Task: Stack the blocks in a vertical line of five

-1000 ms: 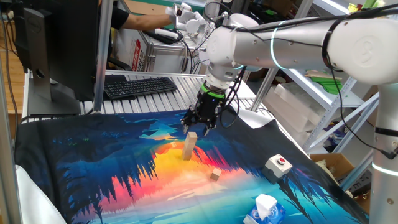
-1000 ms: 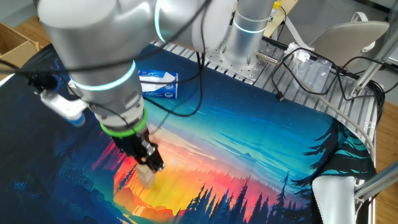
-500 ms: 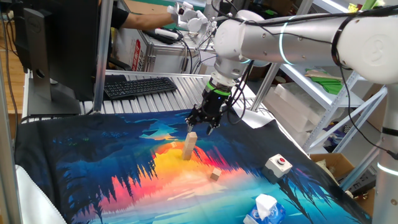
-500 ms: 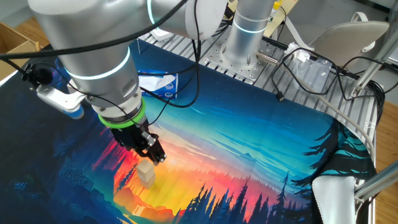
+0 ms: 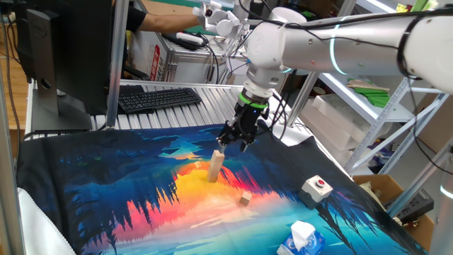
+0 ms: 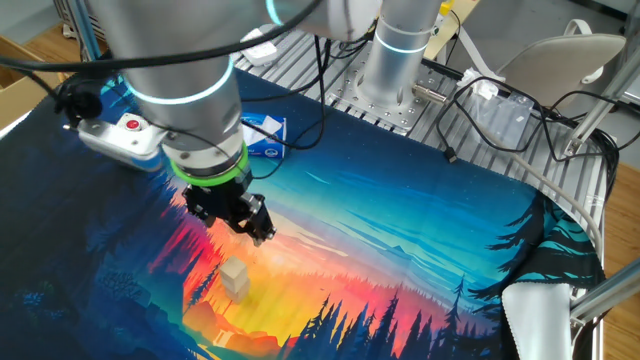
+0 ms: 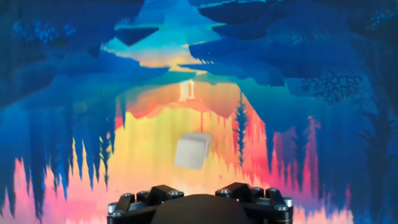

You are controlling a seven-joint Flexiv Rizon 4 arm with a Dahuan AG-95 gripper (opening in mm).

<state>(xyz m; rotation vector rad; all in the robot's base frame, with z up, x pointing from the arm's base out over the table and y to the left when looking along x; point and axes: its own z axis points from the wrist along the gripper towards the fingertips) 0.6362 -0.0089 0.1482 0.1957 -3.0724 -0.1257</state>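
Sunset-print mat [image 5: 141,198] covering the surface, stack of blocks [image 5: 215,166] upright at its middle, lone block [image 5: 244,200] nearby, end effector [image 5: 234,142] above the stack, fingers apart, empty

We see a stack of blocks [image 5: 215,166] upright on the mat [image 5: 106,191], with the gripper [image 5: 234,139] above it. One loose block [image 5: 244,200] lies nearer us to the right, a button box [image 5: 316,188] further right, and a carton [image 5: 301,239] at the mat's near edge.
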